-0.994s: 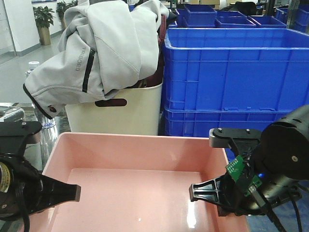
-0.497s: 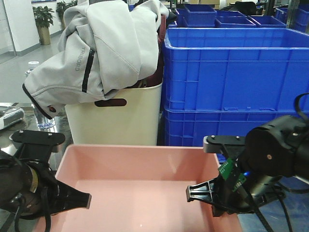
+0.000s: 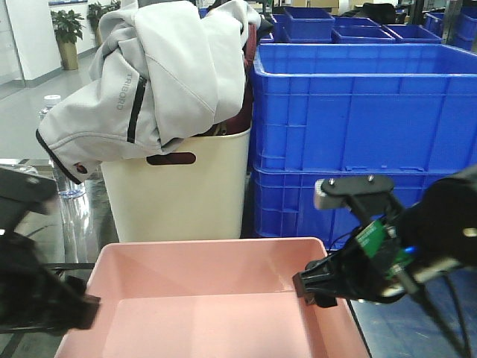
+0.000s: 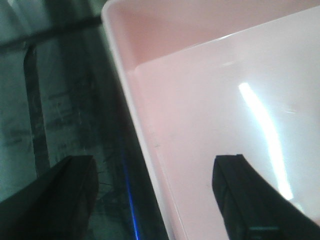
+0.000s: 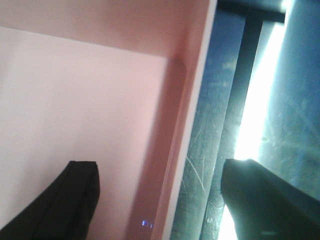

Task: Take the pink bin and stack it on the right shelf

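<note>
The pink bin sits low in the front view on the dark, shiny top of the right shelf. My left gripper is blurred at the bin's left wall. In the left wrist view it is open and straddles the bin's left rim, one finger over the shelf top, the other inside the bin. My right gripper is at the right wall. In the right wrist view it is open astride the right rim, with the shelf top outside it. Neither gripper's fingers touch the wall.
A tall cream bin draped with a grey jacket stands just behind the pink bin. Stacked blue crates fill the back right. A clear water bottle stands at the left. Black tape lines cross the shelf top.
The pink bin has dropped lower in the front view and shows more of the cream bin behind it. Neither arm has moved down with it; the left arm is blurred by motion.
</note>
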Controlling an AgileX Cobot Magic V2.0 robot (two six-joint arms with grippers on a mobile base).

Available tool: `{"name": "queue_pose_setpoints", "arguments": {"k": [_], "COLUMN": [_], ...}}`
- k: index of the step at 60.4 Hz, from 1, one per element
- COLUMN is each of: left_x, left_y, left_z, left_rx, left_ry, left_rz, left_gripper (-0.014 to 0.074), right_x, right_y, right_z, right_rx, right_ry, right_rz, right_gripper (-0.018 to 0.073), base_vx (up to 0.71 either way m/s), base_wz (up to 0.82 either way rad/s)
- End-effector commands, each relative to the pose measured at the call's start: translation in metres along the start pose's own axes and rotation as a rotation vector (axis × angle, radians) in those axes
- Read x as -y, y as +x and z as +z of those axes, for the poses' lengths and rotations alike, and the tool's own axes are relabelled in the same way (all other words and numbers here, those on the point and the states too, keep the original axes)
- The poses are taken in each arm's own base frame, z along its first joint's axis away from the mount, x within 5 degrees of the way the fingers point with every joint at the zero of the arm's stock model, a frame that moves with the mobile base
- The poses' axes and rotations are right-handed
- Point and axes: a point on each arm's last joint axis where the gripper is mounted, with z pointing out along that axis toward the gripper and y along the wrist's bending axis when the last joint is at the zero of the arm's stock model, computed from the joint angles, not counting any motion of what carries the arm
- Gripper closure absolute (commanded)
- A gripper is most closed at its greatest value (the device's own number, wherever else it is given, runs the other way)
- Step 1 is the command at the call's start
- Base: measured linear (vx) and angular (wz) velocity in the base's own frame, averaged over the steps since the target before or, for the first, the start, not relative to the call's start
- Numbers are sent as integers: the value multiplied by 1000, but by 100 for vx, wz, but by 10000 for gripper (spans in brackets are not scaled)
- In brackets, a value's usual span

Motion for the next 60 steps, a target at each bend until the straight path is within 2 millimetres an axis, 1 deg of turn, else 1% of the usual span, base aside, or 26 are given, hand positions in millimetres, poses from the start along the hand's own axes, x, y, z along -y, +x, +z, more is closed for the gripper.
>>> {"name": "queue_pose_setpoints", "arguments": {"k": [1, 4, 5, 7, 11, 14, 20, 25, 31, 36, 40, 46, 53, 60], "left_x": [-1, -2, -1, -1, 0, 0, 1, -1, -4, -5, -5, -4, -3, -3], "left_y": [-1, 8, 11, 18, 34, 50, 80, 102, 126, 141, 150, 158, 163, 164], "left_z": [-48, -67, -70, -77, -87, -90, -93, -93, -87, -79, -71, -60, -53, -52], "left_rx": [173, 216, 225, 244, 285, 316, 380, 435, 473, 466, 448, 415, 384, 374], "left_ry": [86, 127, 147, 178, 229, 270, 336, 359, 359, 357, 357, 356, 354, 355], "left_rz": [94, 130, 134, 149, 176, 176, 167, 156, 151, 150, 150, 149, 151, 152], "left_gripper": [27, 40, 43, 53, 67, 80, 103, 121, 145, 169, 209, 307, 430, 509], "right_x": [-4, -6, -6, -7, -4, -1, 7, 13, 20, 24, 26, 29, 30, 31], "right_y": [-4, 2, 4, 11, 28, 48, 86, 114, 147, 169, 183, 198, 206, 208], "right_z": [-49, -65, -72, -79, -88, -91, -96, -99, -100, -99, -97, -92, -89, -88], "right_rx": [169, 196, 220, 248, 281, 282, 279, 281, 296, 307, 311, 312, 304, 284], "right_ry": [-30, -42, -46, -54, -62, -63, -63, -63, -63, -65, -66, -66, -63, -59], "right_rz": [-116, -161, -170, -186, -197, -209, -214, -214, -213, -211, -211, -211, -213, -214], "right_gripper": [-15, -15, -15, -15, -15, -15, -13, -5, 15, 46, 95, 214, 371, 492], "base_vx": [0, 0, 0, 0, 0, 0, 0, 0, 0, 0, 0, 0, 0, 0], "base_wz": [0, 0, 0, 0, 0, 0, 0, 0, 0, 0, 0, 0, 0, 0]}}
